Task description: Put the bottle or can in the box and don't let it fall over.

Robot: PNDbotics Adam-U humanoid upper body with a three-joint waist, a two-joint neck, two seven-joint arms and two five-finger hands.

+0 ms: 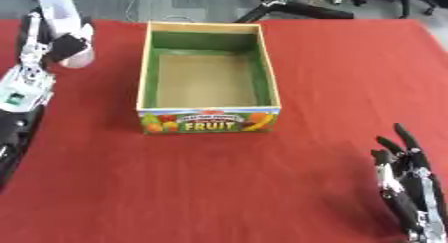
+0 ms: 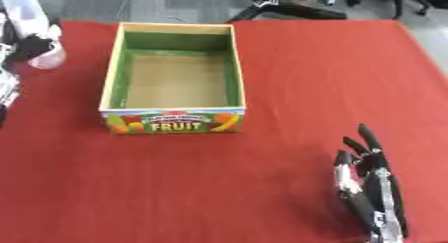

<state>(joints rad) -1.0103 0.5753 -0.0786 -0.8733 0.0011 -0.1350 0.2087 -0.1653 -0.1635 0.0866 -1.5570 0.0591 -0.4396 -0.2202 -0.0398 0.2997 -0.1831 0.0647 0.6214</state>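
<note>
Step in hand, as I judge it: carry phase, bottle grasped but not yet over the box. The left hand (image 1: 54,43) is at the far left of the red surface (image 1: 350,87), its dark fingers curled round a pale, whitish bottle (image 1: 77,57) whose rounded base shows just below them; the bottle sits left of the fruit box (image 1: 208,119), apart from its left wall, and appears lifted, though contact with the surface cannot be ruled out. The box is open-topped, green-lined, with a bare cardboard floor and nothing in it. The right hand (image 2: 367,187) is idle at the lower right, fingers straight and spread, pointing up. Next move likely calls for travelling right over the left wall, keeping the bottle upright, lowering until its base meets the floor, and only then releasing. Hard to make out: the bottle's cap and label, largely hidden by the fingers and arm; its tilt is uncertain.
</note>
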